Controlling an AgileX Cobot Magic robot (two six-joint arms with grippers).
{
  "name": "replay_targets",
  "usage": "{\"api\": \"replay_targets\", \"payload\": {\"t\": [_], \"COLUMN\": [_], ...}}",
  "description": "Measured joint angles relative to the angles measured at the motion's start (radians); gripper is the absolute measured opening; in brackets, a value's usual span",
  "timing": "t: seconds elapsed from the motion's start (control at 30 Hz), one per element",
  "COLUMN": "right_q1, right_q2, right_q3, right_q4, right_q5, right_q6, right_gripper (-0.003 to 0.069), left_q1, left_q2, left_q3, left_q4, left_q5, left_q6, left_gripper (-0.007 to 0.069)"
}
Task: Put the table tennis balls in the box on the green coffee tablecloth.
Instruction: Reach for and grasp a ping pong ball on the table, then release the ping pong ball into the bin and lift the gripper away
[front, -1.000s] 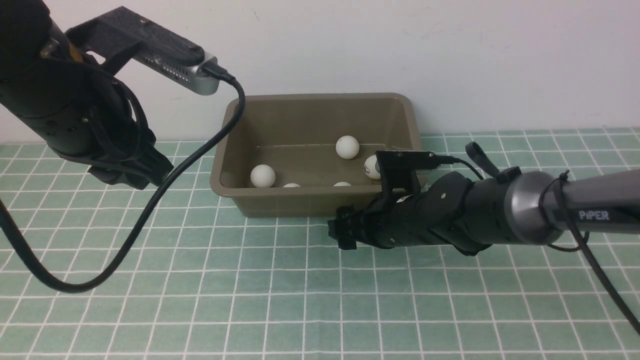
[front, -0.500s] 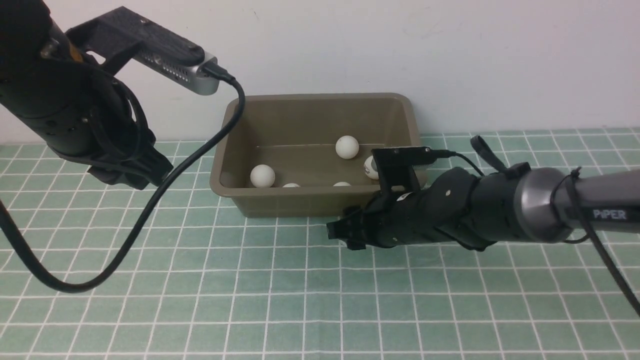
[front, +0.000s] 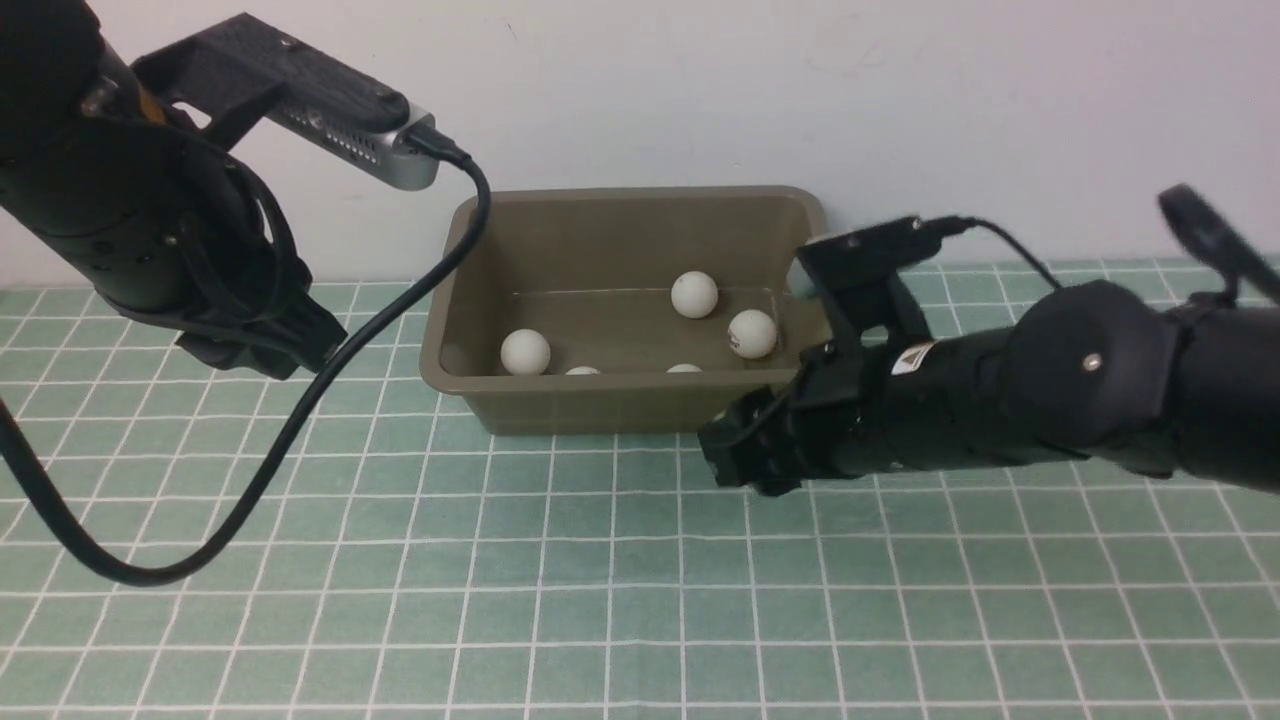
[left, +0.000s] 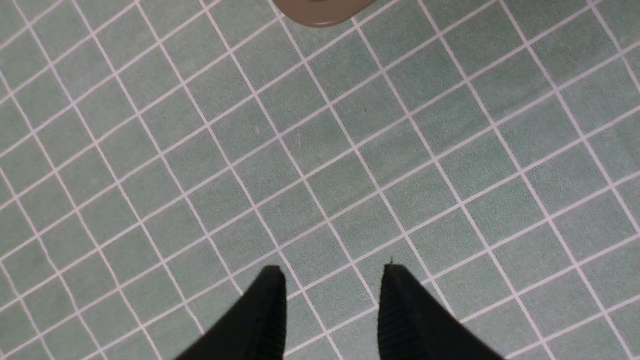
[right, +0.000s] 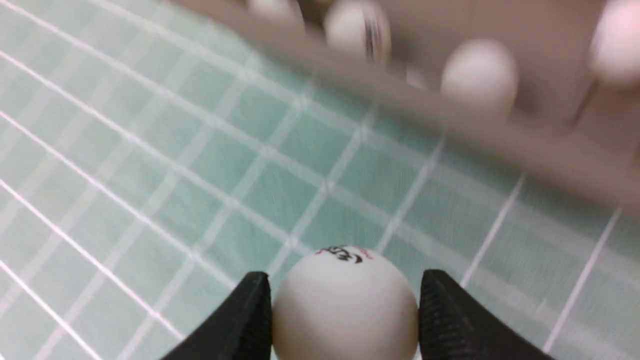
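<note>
white ball (right: 345, 305) pinched in the right gripper (right: 345, 320), just short of the box (front: 520, 405).
its jaws press the ball's two sides, raised well over the green coffee tablecloth (front: 500, 600) beside the box's near wall. best to lift clear of the flared rim, carry over the open middle and release low, so it won't bounce out or knock the table tennis balls (front: 694, 294) inside. compared with a second ago, the right arm has pulled back rightward and risen, uncovering a ball it hid. left gripper (left: 330, 310) hangs narrowed and empty, well apart.
</note>
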Motion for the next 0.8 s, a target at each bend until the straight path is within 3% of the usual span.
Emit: {"api": "replay_targets", "payload": {"t": [0.17, 0.43, 0.8], "right_q1": [-0.013, -0.088, -0.129], "right_q2": [-0.012, 0.223, 0.477], "right_q3": [-0.053, -0.223, -0.453], "right_q4": [-0.021, -0.034, -0.038], "right_q5": [-0.084, -0.124, -0.005], "right_q6": [-0.016, -0.032, -0.048], "right_gripper": [0.0344, 0.0344, 0.0344], "left_q1": [0.000, 0.000, 0.000], "left_q2": [0.000, 0.000, 0.000], "left_q3": [0.000, 0.000, 0.000], "left_q4": [0.000, 0.000, 0.000], "left_q5": [0.000, 0.001, 0.002], "left_q6": [0.000, 0.000, 0.000], "left_gripper": [0.0237, 0.0237, 0.0237]}}
